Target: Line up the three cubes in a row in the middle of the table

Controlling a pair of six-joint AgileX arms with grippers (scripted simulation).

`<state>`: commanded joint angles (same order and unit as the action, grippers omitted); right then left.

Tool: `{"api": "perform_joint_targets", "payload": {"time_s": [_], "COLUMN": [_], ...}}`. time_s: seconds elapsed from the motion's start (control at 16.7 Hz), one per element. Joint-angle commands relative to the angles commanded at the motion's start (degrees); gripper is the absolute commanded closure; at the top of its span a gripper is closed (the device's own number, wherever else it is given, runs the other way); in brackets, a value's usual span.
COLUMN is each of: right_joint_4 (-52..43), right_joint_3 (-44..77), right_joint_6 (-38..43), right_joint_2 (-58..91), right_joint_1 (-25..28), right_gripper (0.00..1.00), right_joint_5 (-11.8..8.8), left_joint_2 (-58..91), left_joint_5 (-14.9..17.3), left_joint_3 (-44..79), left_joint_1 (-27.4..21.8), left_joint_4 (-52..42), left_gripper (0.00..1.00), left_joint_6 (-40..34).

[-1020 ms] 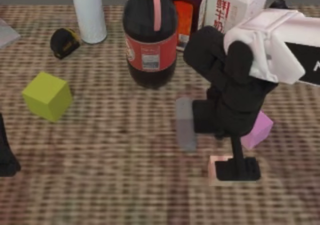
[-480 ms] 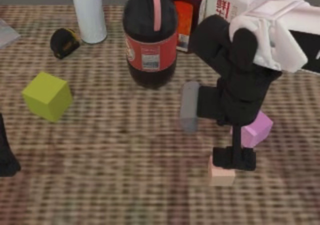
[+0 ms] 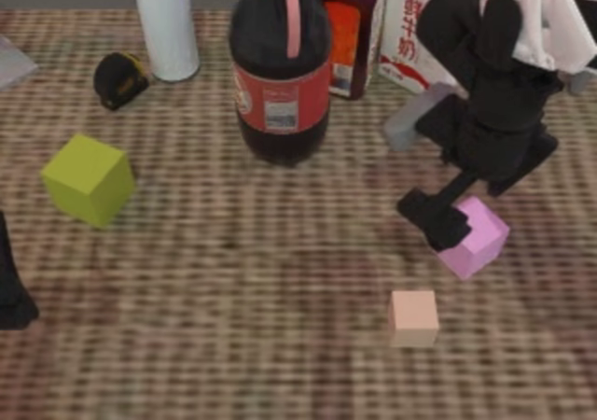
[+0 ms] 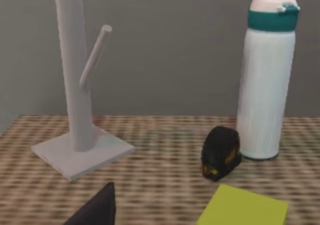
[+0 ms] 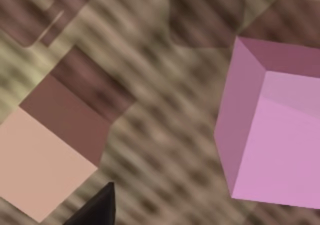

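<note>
While the left arm sits parked at the top view's left edge, only a dark tip of it showing, the right arm reaches in from the upper right, its white shell bending into black links that angle down and leftward. The right gripper (image 3: 437,217) hangs over the left corner of the medium pink cube (image 3: 478,243); whether its fingers are spread or closed I cannot tell, and nothing is visibly held in it. Just below and left of it, apart from the pink one, the small peach cube (image 3: 413,317) lies free on the table (image 3: 233,345), right of centre. The large yellow-green cube (image 3: 89,179) rests well apart at the left side. All three are plain matte blocks with crisp edges, and the table is covered in a brown-beige woven, mat-like texture. Along the far edge stand a dark cola bottle (image 3: 280,75) with a red label, an orange-labelled bottle (image 3: 347,37) behind it, a white milk carton (image 3: 410,37) with red print, and a white flask (image 4: 265,80) with a teal cap; what these hold cannot be seen, apart from the cola bottle's dark contents. Next to the flask lies a black-and-yellow tape measure (image 4: 220,152), and farther off a grey peg stand (image 4: 75,95) rises from a flat square base
</note>
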<state>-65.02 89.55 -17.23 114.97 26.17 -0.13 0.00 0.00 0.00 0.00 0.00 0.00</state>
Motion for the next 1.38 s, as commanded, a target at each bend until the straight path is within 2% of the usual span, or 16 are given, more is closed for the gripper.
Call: {"api": "perform_joint_targets", "payload": {"time_s": [0.18,0.54,0.96,1.32,1.38], "right_joint_4": [-0.12,0.85,15.99,17.91,17.91], "right_joint_3": [1.58,0.80,-8.16,-9.50,-9.50], "right_joint_6": [4.62,4.97,5.14,5.15,5.15], "right_joint_2": [1.06,1.25,7.00,7.96,7.96], "right_joint_1": [-2.40,-2.43,-2.51,-2.49,-2.49], "right_gripper": [0.00,0.00,0.00,0.00,0.08], "right_joint_5": [0.20,0.21,0.27,0.28,0.28], "left_joint_2": [0.00,0.00,0.00,0.00,0.00], "left_joint_5": [0.00,0.00,0.00,0.00,0.00], "left_joint_3": [0.00,0.00,0.00,0.00,0.00], "left_joint_1": [0.00,0.00,0.00,0.00,0.00], "left_joint_4": [0.00,0.00,0.00,0.00,0.00], "left_gripper": [0.00,0.00,0.00,0.00,0.00], "left_joint_6": [0.00,0.00,0.00,0.00,0.00]}}
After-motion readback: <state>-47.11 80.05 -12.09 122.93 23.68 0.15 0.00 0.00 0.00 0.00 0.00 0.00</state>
